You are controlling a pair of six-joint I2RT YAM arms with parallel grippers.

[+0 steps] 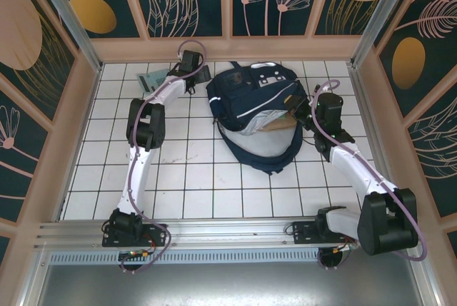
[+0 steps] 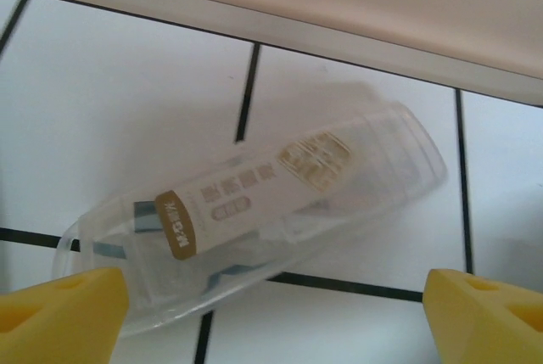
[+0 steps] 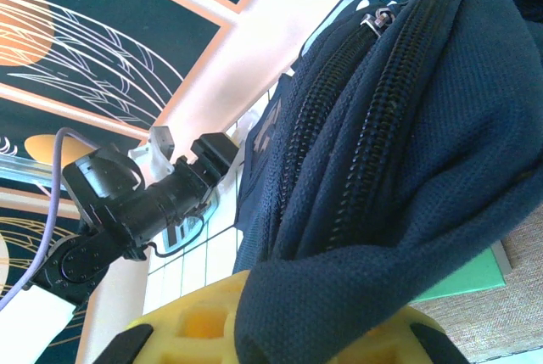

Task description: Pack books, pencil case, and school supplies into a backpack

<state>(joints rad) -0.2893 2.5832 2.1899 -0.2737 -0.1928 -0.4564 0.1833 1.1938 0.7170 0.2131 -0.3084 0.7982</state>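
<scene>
Near the far left corner of the bench (image 1: 186,170), a small clear packet (image 2: 254,211) with a gold label is seen lying flat on the white tiles, just beside the far wall. The left tool (image 2: 271,322) is poised over it, its yellow fingers (image 2: 59,309) spread wide to either side. At the middle of the far edge the navy backpack (image 1: 250,99) is laid, and a fold of its fabric is pinched by the right tool (image 3: 280,330) on its right side. Beneath that fold the edge of a green book (image 3: 462,275) is glimpsed
</scene>
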